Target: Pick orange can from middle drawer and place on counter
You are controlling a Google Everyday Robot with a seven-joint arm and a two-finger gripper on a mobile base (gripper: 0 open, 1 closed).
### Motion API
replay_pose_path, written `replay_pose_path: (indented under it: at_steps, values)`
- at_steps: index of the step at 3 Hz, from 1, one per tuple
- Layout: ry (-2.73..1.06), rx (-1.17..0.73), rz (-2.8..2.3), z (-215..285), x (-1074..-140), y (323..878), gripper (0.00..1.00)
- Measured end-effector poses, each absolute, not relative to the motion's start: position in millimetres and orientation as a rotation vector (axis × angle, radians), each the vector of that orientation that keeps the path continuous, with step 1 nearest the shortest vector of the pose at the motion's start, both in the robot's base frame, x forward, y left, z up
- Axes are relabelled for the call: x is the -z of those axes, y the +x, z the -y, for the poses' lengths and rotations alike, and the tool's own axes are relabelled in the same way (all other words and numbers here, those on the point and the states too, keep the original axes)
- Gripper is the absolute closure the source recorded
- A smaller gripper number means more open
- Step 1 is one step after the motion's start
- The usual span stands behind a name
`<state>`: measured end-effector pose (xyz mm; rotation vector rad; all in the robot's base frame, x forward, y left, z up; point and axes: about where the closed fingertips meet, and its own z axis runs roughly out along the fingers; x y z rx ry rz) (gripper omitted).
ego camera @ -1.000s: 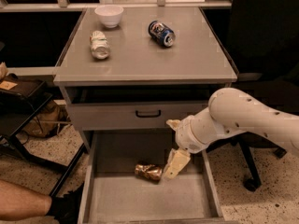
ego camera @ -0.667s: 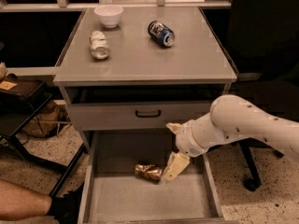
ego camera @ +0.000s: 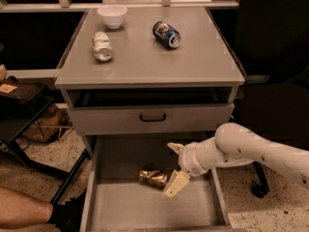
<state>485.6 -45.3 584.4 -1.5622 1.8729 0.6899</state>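
Observation:
The orange can [ego camera: 153, 178] lies on its side on the floor of the open middle drawer [ego camera: 140, 208], near its middle. My gripper [ego camera: 174, 167] is down inside the drawer, just right of the can, and it is open. One finger [ego camera: 175, 184] lies right beside the can's right end; the other points up toward the back of the drawer. The can is not between them. The counter [ego camera: 145, 57] is the grey top of the cabinet above.
On the counter lie a white-silver can [ego camera: 102, 46], a blue can [ego camera: 166, 34] and a white bowl [ego camera: 112, 15]. An upper drawer with a black handle [ego camera: 152, 117] is slightly open above the gripper. A person's leg [ego camera: 24, 209] is at the lower left, and a chair base [ego camera: 258, 187] at the right.
My gripper has sunk lower into the drawer and moved a little left, closer to the can. The orange can has not moved.

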Motion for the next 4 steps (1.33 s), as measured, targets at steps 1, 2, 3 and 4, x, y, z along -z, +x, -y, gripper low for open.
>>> replay_pose_path:
  at_steps: [1, 2, 3, 4]
  values:
    - [-1.562, -0.69, -1.873, 45, -584, 486, 0.0]
    - [-1.547, -0.708, -1.861, 42, -573, 487, 0.0]
    - [-1.486, -0.714, -1.845, 39, -550, 490, 0.0]
    - [-1.427, -0.726, -1.83, 35, -523, 495, 0.0]
